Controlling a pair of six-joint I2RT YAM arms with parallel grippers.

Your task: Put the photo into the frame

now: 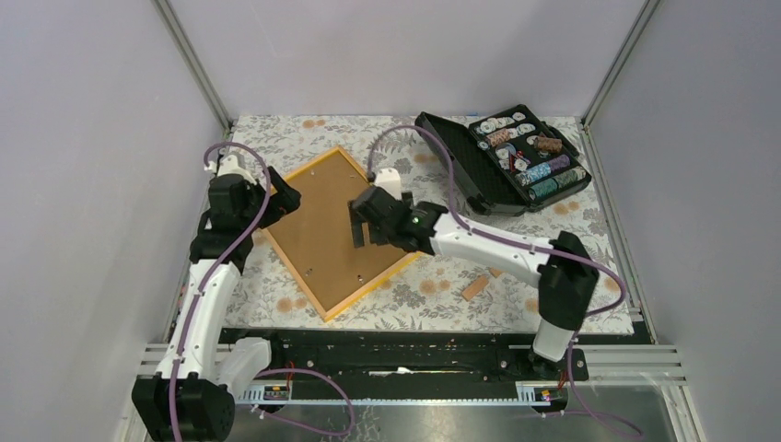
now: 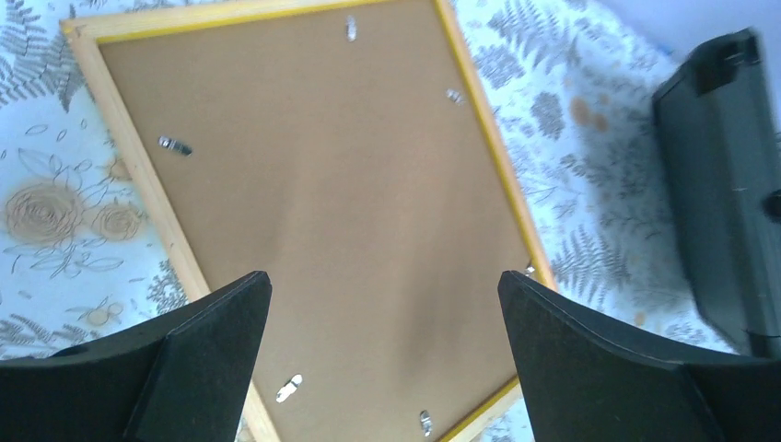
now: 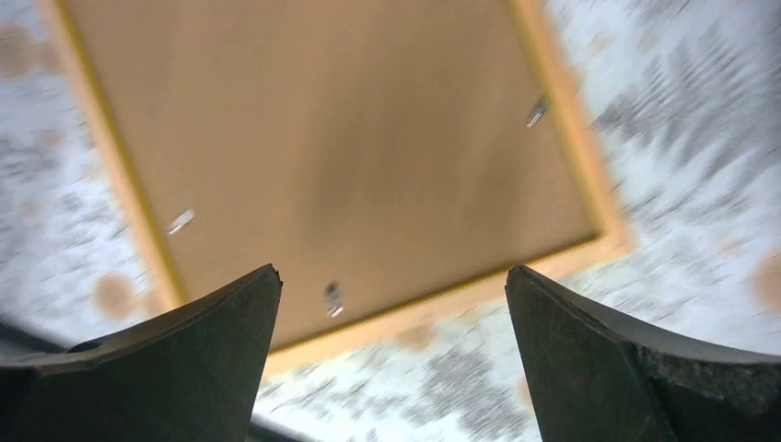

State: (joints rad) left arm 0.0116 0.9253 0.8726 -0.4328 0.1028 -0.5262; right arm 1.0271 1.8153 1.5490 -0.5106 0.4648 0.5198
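The frame [image 1: 322, 230] lies face down on the floral cloth, its brown board back up and its orange-yellow border showing all round. Small metal clips [image 2: 175, 145] sit along the board's edges. The photo is not in view. My left gripper [image 1: 279, 198] is open and empty above the frame's left corner; its wrist view shows the board [image 2: 313, 184] between the fingers [image 2: 382, 278]. My right gripper [image 1: 361, 226] is open and empty above the frame's right part; its blurred wrist view shows the board [image 3: 322, 138] and the frame's edge between the fingers [image 3: 391, 272].
An open black case of chips [image 1: 502, 161] stands at the back right, also in the left wrist view [image 2: 718, 184]. A small wooden piece [image 1: 474, 287] lies on the cloth near the right arm. The table's metal rail [image 1: 405, 354] runs along the near edge.
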